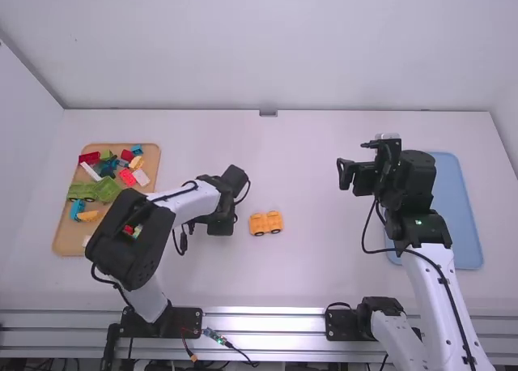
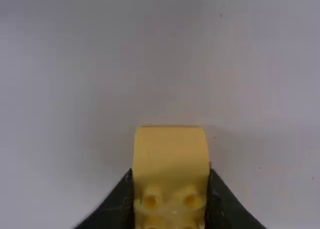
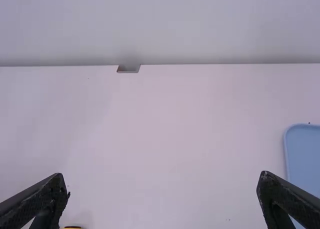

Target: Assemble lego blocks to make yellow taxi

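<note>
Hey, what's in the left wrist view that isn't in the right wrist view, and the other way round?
Left wrist view: a yellow block with studs, gripped between the left gripper's fingers.

Right wrist view: the right gripper, open, with nothing between its fingers; a corner of the blue tray; the back wall; a small notch at the table's far edge; and a sliver of something orange.

Both: the white table and black gripper fingers.

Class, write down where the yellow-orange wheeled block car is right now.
In the high view, the wheeled block car stands near the middle of the white table, just right of the left hand and well left of the blue tray.
</note>
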